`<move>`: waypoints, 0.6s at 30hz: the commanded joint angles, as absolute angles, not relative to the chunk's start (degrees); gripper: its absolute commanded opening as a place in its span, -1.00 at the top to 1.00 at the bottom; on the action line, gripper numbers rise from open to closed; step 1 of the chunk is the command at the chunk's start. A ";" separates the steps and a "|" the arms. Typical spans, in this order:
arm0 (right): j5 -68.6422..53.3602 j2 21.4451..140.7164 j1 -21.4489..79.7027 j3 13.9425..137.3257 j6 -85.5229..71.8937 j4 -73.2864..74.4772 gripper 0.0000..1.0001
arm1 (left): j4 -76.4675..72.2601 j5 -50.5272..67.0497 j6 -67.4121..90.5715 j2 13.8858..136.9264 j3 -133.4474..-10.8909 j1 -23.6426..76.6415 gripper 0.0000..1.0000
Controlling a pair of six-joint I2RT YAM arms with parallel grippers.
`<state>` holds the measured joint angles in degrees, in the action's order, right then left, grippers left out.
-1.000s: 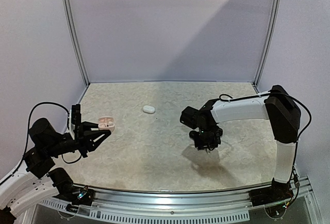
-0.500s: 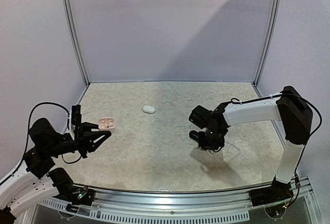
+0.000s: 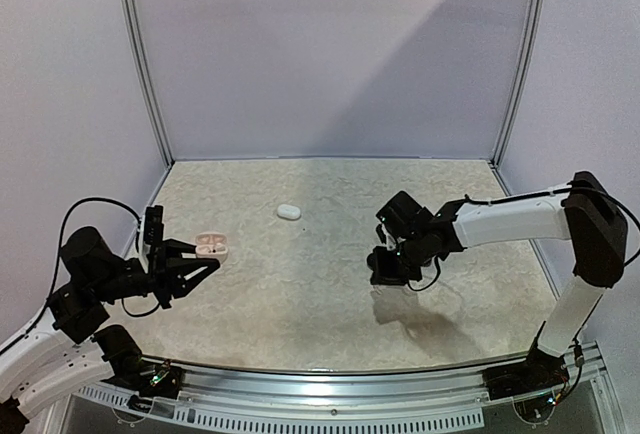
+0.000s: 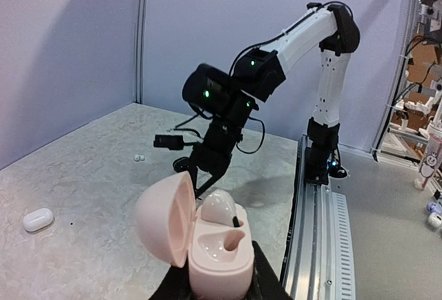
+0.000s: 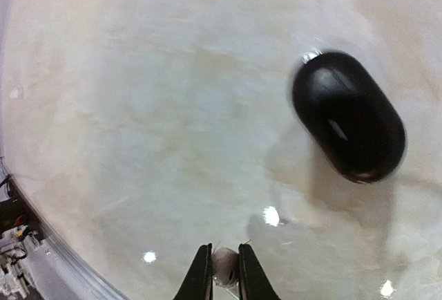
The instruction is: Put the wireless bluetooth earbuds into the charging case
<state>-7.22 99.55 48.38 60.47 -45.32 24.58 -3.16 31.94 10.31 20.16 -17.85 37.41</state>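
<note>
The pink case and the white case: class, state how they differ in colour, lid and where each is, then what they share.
The pink case is pale pink; the white case is white. The pink case's lid stands open, one earbud seated inside; the white case is shut. The left gripper holds the pink case; the white case lies on the table. Both are rounded pebble shapes.

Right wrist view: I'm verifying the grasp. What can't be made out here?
- Pale item in the right gripper: mostly hidden by the fingers and cut by the bottom edge, so its kind is unclear.
- Black case: motion-blurred, seam unreadable.
</note>
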 commanded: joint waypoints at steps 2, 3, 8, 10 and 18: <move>-21.74 91.24 51.02 66.94 -35.01 8.78 0.98 | -3.95 38.53 6.86 23.05 -20.92 36.83 1.00; -23.42 90.51 52.09 69.47 -31.38 8.27 0.98 | -4.22 40.58 6.20 23.89 -21.59 36.83 1.00; -35.07 90.25 58.16 85.12 -17.38 8.22 1.00 | -4.97 52.22 1.80 29.33 -25.69 37.29 1.00; -39.95 91.56 60.63 89.93 -11.37 7.66 1.00 | -3.83 56.72 -1.14 31.95 -28.09 37.86 1.00; -56.61 100.06 66.77 104.87 -2.44 8.10 1.00 | 7.83 64.45 -14.13 38.44 -37.28 42.17 1.00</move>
<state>-47.13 94.74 64.93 100.07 -9.93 4.93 0.71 58.57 -6.11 36.16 -33.30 39.90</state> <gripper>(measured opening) 0.097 0.199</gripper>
